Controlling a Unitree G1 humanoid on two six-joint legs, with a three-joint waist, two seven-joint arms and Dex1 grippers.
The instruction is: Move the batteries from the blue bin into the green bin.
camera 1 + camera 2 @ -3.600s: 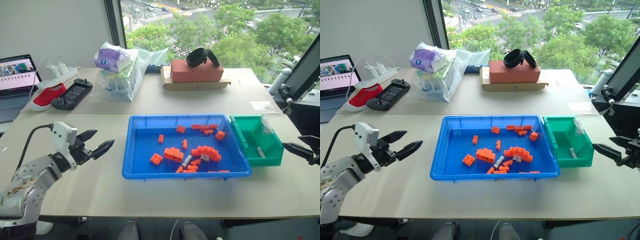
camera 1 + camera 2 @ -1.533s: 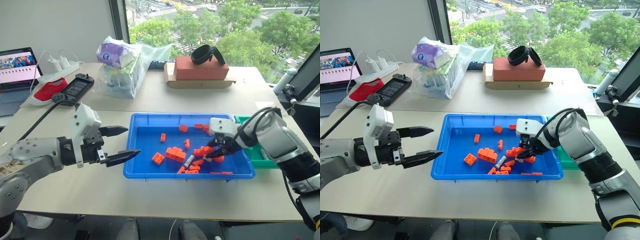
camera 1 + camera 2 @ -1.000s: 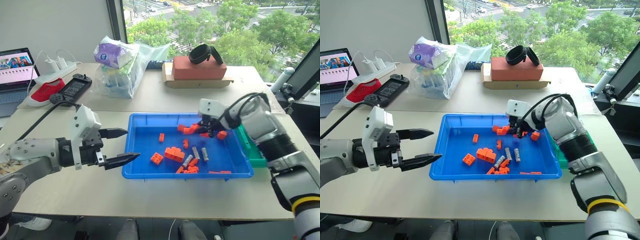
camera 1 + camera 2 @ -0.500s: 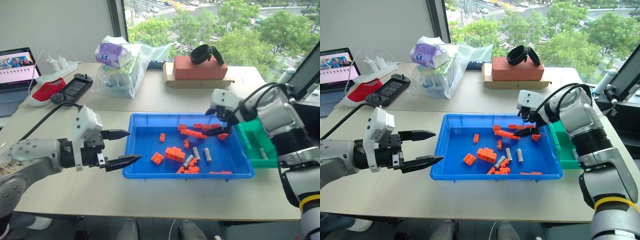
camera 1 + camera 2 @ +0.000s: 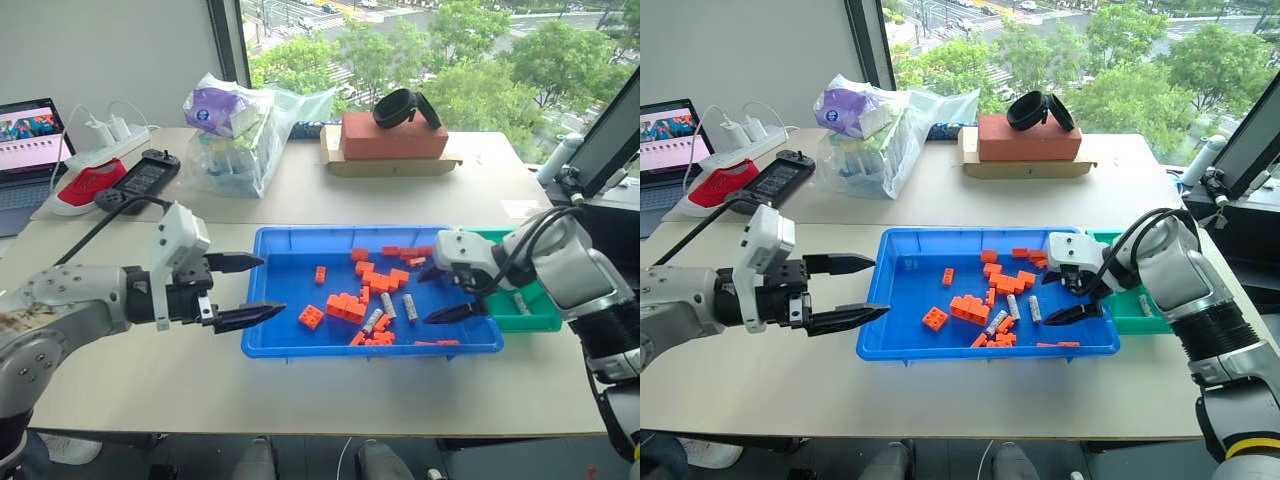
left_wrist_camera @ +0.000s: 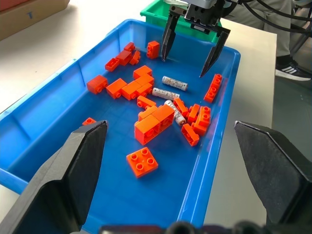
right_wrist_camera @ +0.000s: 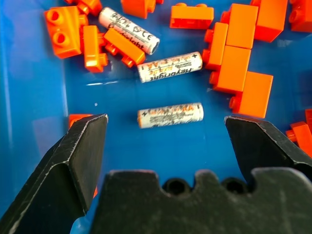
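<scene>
The blue bin [image 5: 262,330] lies mid-table with orange bricks [image 5: 346,306] and three batteries [image 5: 409,306] in it; the right wrist view has those batteries [image 7: 170,115] close below. My right gripper [image 5: 424,299] hangs open over the bin's right part, just right of the batteries, with nothing between its fingers [image 7: 73,161]. Against the blue bin's right side stands the green bin [image 5: 540,322], with one battery [image 5: 519,303] inside. My left gripper [image 5: 272,284] is open and empty over the blue bin's left rim, and its wrist view looks across at the right gripper [image 6: 182,67].
The far table carries a laptop [image 5: 35,140], a power strip [image 5: 115,145], a black game controller [image 5: 138,180], a plastic bag [image 5: 245,135] and a red block on cardboard [image 5: 392,140]. A dark window frame stands at the right edge.
My right gripper opened and let go of a clump of orange bricks, which dropped into the blue bin. It then drew back toward the bin's near right. The left arm reached out to the blue bin's left rim.
</scene>
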